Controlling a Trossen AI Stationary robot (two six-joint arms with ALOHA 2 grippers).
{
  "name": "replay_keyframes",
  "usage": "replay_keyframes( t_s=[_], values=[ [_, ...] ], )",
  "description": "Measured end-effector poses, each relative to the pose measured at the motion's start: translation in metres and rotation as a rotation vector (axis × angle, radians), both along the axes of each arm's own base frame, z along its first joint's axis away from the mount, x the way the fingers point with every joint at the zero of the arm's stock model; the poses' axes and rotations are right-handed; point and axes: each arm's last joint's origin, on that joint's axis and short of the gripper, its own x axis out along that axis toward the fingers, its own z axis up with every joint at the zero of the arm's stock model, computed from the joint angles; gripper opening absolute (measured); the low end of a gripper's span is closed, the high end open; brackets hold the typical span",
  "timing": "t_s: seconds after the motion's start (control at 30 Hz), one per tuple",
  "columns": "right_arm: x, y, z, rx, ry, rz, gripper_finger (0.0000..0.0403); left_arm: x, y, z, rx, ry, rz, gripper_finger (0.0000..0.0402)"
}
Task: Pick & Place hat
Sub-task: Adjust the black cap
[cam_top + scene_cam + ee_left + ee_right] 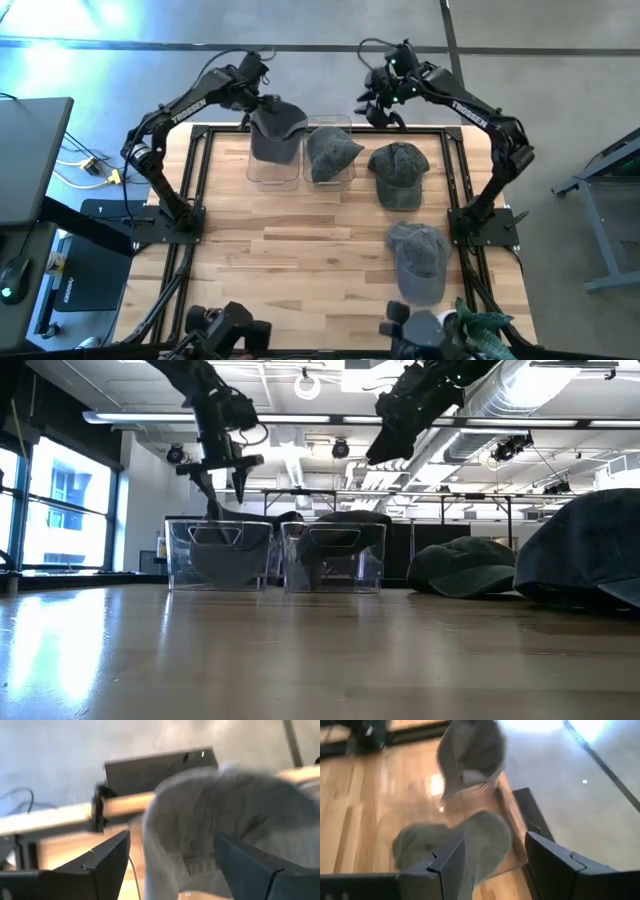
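Left hand (262, 103), fingers apart, hangs above the grey fabric hat (275, 133) draped into the clear plastic bin (274, 168) on the wooden counter (300, 260), apparently to release it; right hand (380, 103), also apart, is moving, raised.

Daylight floods in from a bright window (60, 500) at the low view's left, laying a pale sheen across the light wooden desk (300, 650); both wrist views smear with motion blur; glare whitens the grey concrete floor (90, 20).
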Motion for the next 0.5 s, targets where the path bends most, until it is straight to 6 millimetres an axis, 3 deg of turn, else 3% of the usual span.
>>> replay_keyframes(
  t_s=[0.23, 0.4, 0.5],
  values=[
    [0.012, 0.04, -0.015, -0.048, 0.202, 0.303, 0.0207, -0.005, 0.0, 0.033, 0.106, -0.022, -0.07, 0.0291],
    [0.023, 0.069, -0.024, -0.144, 0.335, 0.488, 0.0245, -0.003, 0.001, 0.045, 0.152, -0.004, -0.155, 0.0292],
    [0.028, 0.079, -0.041, -0.219, 0.406, 0.586, 0.0267, -0.001, 0.0, 0.046, 0.139, -0.052, -0.21, 0.0292]
  ],
)
